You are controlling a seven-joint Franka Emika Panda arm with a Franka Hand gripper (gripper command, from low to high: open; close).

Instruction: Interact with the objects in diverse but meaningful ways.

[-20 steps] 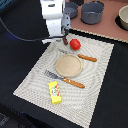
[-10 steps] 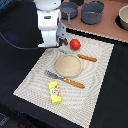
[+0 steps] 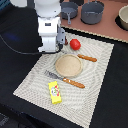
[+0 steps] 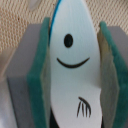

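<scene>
- the worktop (image 3: 15, 30) is dark and carries a pale woven mat (image 3: 95, 95) on which most of the setting lies.
- the arm's white body stands at the mat's 11 o'clock corner in the exterior view, hiding its own gripper (image 4: 75, 65) there; only the wrist view shows the grasp.
- two grey pots (image 3: 92, 11) sit on the tan strip at 12 o'clock, off the mat, seemingly parked out of the way.
- the round tan plate (image 3: 68, 65) holds the mat's middle, with a wooden-handled knife (image 3: 86, 58) at its 2 o'clock and a wooden-handled fork (image 3: 66, 80) at its 6 o'clock, laid out like a place setting.
- the white oblong piece (image 4: 75, 70), fish-shaped with a drawn eye, smile and fin, stands upright between the green-padded fingers (image 4: 41, 75); they are closed on its long narrow edges.
- the yellow packet (image 3: 55, 92) lies flat at 7 o'clock of the plate, well apart from the arm.
- the red ball (image 3: 75, 44) rests at the plate's 12 o'clock, just beside the arm, free to roll if nudged.
</scene>
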